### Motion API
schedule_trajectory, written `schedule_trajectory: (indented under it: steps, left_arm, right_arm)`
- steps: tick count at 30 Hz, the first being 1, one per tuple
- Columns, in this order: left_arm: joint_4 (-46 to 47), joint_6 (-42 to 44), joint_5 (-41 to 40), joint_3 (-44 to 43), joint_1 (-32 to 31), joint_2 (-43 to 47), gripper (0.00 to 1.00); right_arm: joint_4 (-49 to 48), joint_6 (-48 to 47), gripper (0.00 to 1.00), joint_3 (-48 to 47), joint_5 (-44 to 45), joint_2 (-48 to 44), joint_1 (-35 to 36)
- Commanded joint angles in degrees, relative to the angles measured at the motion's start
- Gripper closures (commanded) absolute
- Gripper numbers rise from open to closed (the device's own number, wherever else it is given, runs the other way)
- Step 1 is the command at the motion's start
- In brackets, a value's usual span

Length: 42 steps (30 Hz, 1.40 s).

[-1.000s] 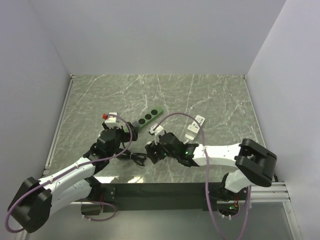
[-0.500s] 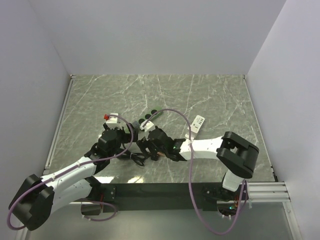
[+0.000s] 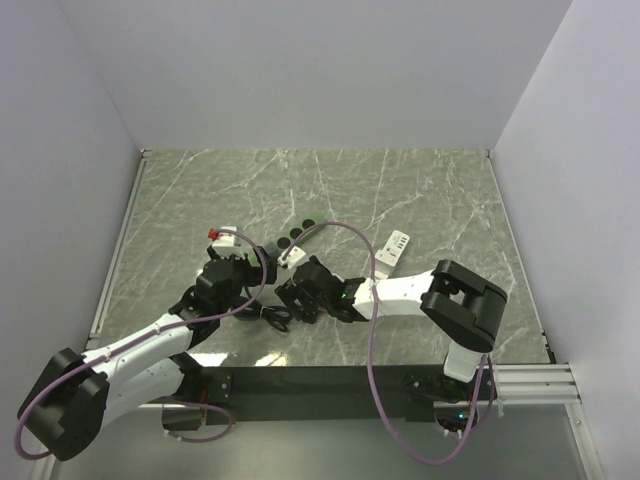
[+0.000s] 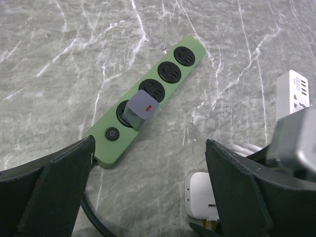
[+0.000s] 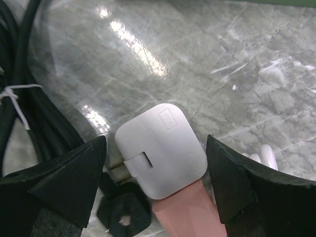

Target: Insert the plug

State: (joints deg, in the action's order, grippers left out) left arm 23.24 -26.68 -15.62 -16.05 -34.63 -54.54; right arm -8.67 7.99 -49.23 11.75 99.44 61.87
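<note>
A green power strip lies on the marble table, with a grey plug standing in the socket nearest its switch. In the top view the strip is partly hidden by the arms. A white plug with a pink piece on it lies flat on the table. My right gripper is open, with its fingers on either side of this plug and gaps showing. My left gripper is open and empty, just short of the strip's switch end. The white plug lies by its right finger.
A coil of black cable lies left of the white plug, with a small black piece by the prongs. A white multi-port charger lies to the right of the strip. The two grippers are close together.
My right arm has shifted a little and now covers part of the green strip. The left arm has hardly moved.
</note>
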Motion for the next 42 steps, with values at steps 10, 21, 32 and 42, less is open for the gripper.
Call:
schedule_trajectory:
  steps: [10,21,32,42]
  left_arm:
    - [3.91,0.22,3.75,0.85,0.09,0.23,0.01]
    - [9.8,1.36,18.5,0.32,0.09,-4.78,0.02]
    - [17.79,-2.15,34.59,2.08,0.09,-4.17,0.01]
    - [23.24,-4.7,41.98,1.64,0.09,-9.61,0.02]
  right_arm:
    - [3.13,-3.77,0.42,0.63,-2.7,0.67,-0.78]
    - [-0.83,-11.67,0.65,1.33,0.73,-11.71,-0.96]
    - [-1.44,-14.05,0.67,4.49,-0.14,-22.79,-0.78]
    - [-4.68,-15.28,0.68,8.27,0.21,-28.07,1.06]
